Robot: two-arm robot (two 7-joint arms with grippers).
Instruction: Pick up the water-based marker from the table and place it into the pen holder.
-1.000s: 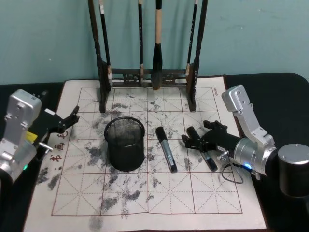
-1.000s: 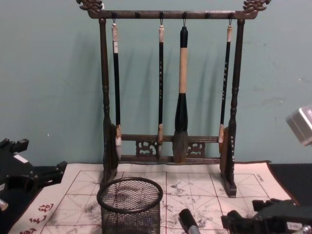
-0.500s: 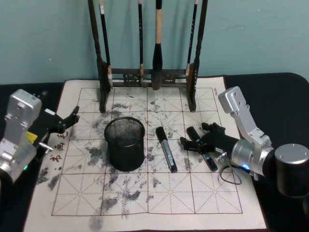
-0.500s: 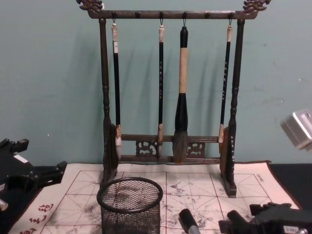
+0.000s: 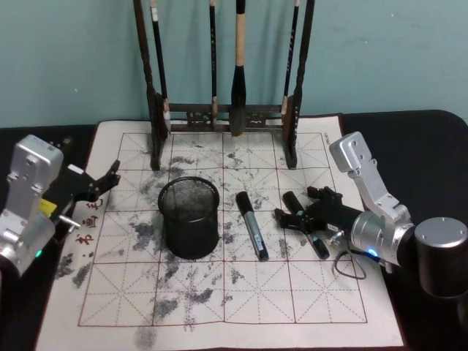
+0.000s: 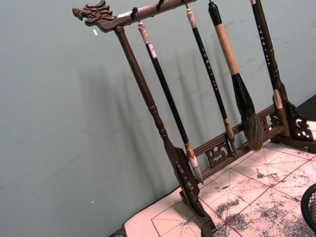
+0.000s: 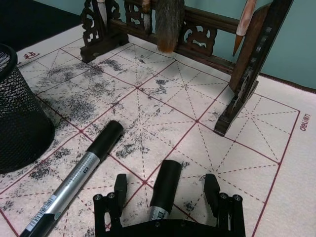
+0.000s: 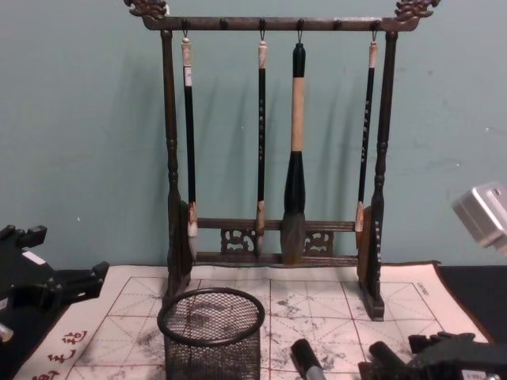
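Marker [image 7: 167, 178] lies flat on the mat [image 7: 237, 148] inside my right gripper [image 7: 165, 182], which stands wide open, holding nothing.

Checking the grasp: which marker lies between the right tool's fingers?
The marker farther from the mesh cup, straddled by the open right tool; the other marker lies nearer the cup.

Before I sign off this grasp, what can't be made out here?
Right wrist view: the body of the right gripper hides the near end of the marker between its open fingers.
Same view: print on the second marker is too small.
Chest view: the bottom edge cuts off the pen holder and both markers.
Left gripper parked at the mat edge.
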